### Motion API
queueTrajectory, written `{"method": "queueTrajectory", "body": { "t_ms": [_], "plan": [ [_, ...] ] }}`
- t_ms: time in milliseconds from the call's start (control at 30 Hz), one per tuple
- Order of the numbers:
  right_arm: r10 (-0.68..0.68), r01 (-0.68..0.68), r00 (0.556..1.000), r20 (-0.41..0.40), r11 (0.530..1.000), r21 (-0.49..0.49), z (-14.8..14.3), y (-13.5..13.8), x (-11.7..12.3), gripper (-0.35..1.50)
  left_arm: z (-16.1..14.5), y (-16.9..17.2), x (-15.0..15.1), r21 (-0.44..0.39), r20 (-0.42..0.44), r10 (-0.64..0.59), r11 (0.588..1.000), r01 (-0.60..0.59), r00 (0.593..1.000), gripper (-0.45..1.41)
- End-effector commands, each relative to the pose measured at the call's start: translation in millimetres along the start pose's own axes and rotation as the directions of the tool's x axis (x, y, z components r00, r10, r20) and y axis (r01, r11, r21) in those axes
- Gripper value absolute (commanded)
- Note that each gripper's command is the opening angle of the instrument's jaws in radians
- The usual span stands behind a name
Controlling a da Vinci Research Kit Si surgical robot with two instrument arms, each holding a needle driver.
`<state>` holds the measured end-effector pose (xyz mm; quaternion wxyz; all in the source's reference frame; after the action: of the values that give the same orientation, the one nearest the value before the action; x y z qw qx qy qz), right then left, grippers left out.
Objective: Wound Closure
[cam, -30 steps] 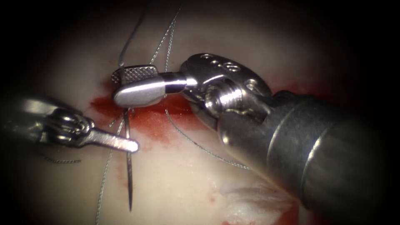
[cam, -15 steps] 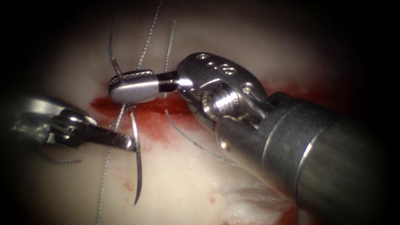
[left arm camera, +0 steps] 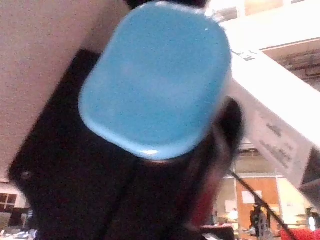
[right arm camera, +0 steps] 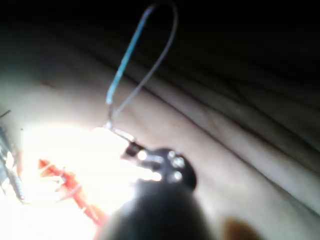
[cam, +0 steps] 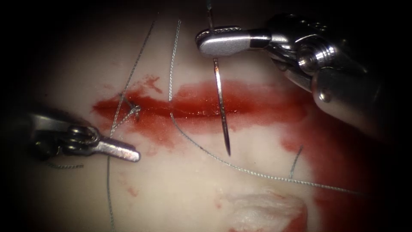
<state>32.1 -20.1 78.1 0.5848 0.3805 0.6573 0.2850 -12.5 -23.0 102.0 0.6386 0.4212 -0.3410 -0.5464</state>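
The needle, a thin dark curved sliver, hangs point-down from the shut jaws of the right tool, gripped near its tail end; it is free of the tissue, with its shaft crossing the red, fluid-filled cut and its tip just past the cut's near edge. The thread, fine and grey, runs in several strands across the cut left of the needle, with a small knot at the cut's left end, and one long strand sweeps from the cut away to the right below the needle's tip. The left tool holds nothing, its jaws closed, lying on the near side of the cut just below the knot with one strand passing beside its tip.
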Motion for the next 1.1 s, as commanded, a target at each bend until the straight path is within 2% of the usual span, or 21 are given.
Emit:
{"method": "queueTrajectory", "body": {
  "t_ms": [33,67,100,200,267,333,367,400,467,533,633,667,733,767,800,833,867,900,933,1000,1100],
  "plan": [
    [0.014,-0.014,1.0,0.0,1.0,0.004,0.4,0.4,0.9,-0.35,-0.1,-0.1,-1.3,-0.03,0.014,0.023,0.999,-0.022,1.0,-0.13],
    [0.053,-0.053,0.999,0.003,0.999,0.007,0.3,0.2,0.6,-0.35,-1.2,0.6,-1.8,-0.113,0.039,0.029,0.993,-0.024,0.999,-0.33],
    [0.069,-0.069,0.998,0.004,0.998,0.008,0.3,0.1,0.4,-0.35,-1.8,0.9,-2.1,-0.145,0.049,0.03,0.989,-0.023,0.998,-0.45],
    [0.103,-0.104,0.995,0.01,0.994,0.016,0.3,-0.2,-0.4,-0.35,-4.2,2.0,-3.0,-0.28,0.097,0.05,0.96,-0.021,0.994,-0.45],
    [0.131,-0.131,0.991,0.019,0.991,0.008,0.0,-0.1,-1.1,-0.35,-7.6,3.4,-4.0,-0.41,0.118,0.063,0.912,-0.009,0.991,-0.45],
    [0.15,-0.15,0.988,0.023,0.989,0.001,-0.3,0.0,-1.3,-0.35,-9.9,4.2,-4.6,-0.477,0.131,0.072,0.879,-0.001,0.989,-0.45],
    [0.159,-0.159,0.987,0.021,0.987,-0.011,-0.9,0.3,-1.4,-0.35,-12.7,4.9,-5.3,-0.551,0.131,0.099,0.834,-0.01,0.986,-0.45],
    [0.164,-0.163,0.986,0.021,0.986,-0.021,-1.2,0.4,-1.3,-0.35,-13.8,5.1,-5.7,-0.58,0.136,0.11,0.815,-0.011,0.985,-0.45],
    [0.173,-0.172,0.985,0.025,0.984,-0.035,-1.8,0.7,-1.2,-0.35,-15.9,5.4,-6.4,-0.629,0.162,0.104,0.777,0.021,0.981,0.32],
    [0.181,-0.18,0.983,0.022,0.982,-0.052,-2.3,0.9,-1.2,-0.35,-17.3,4.7,-7.1,-0.633,0.197,0.066,0.771,0.075,0.978,0.36],
    [0.188,-0.187,0.982,0.02,0.981,-0.055,-2.4,1.1,-1.3,-0.35,-17.9,2.5,-8.2,-0.541,0.253,0.053,0.835,0.096,0.966,0.32],
    [0.186,-0.185,0.982,0.022,0.981,-0.054,-2.3,1.2,-1.5,-0.35,-17.5,-0.1,-8.9,-0.392,0.309,-0.002,0.911,0.13,0.951,0.32],
    [0.197,-0.195,0.98,0.022,0.979,-0.054,-2.1,1.1,-1.7,-0.35,-15.9,-3.0,-9.4,-0.255,0.315,-0.002,0.963,0.087,0.949,0.27],
    [0.196,-0.195,0.98,0.021,0.979,-0.056,-2.0,1.0,-1.7,-0.35,-13.3,-5.8,-9.3,-0.233,0.289,0.145,0.969,-0.077,0.946,0.31],
    [0.197,-0.195,0.98,0.021,0.979,-0.056,-1.9,1.0,-1.7,-0.35,-12.0,-6.9,-9.1,-0.265,0.267,0.231,0.951,-0.16,0.936,0.41],
    [0.197,-0.196,0.98,0.023,0.979,-0.054,-1.9,0.9,-1.7,-0.35,-10.7,-7.8,-8.8,-0.311,0.249,0.313,0.922,-0.231,0.916,0.39],
    [0.198,-0.197,0.98,0.033,0.979,-0.047,-1.8,0.8,-1.7,-0.35,-9.4,-8.6,-8.5,-0.354,0.235,0.374,0.893,-0.279,0.897,0.29],
    [0.206,-0.204,0.978,0.043,0.978,-0.03,-1.7,0.7,-1.7,-0.35,-7.6,-9.4,-7.9,-0.416,0.199,0.468,0.836,-0.358,0.861,0.26],
    [0.207,-0.206,0.977,0.047,0.978,-0.025,-1.7,0.5,-1.8,-0.35,-6.5,-9.8,-7.5,-0.463,0.177,0.521,0.793,-0.396,0.835,0.34],
    [0.209,-0.209,0.976,0.058,0.978,-0.008,-1.5,0.1,-1.9,-0.35,-4.3,-10.0,-6.5,-0.535,0.149,0.571,0.733,-0.42,0.807,0.39],
    [0.219,-0.219,0.974,0.061,0.976,0.001,-1.0,-0.6,-1.9,-0.35,-2.6,-8.9,-5.3,-0.576,0.116,0.599,0.69,-0.438,0.792,0.27]
  ]
}}
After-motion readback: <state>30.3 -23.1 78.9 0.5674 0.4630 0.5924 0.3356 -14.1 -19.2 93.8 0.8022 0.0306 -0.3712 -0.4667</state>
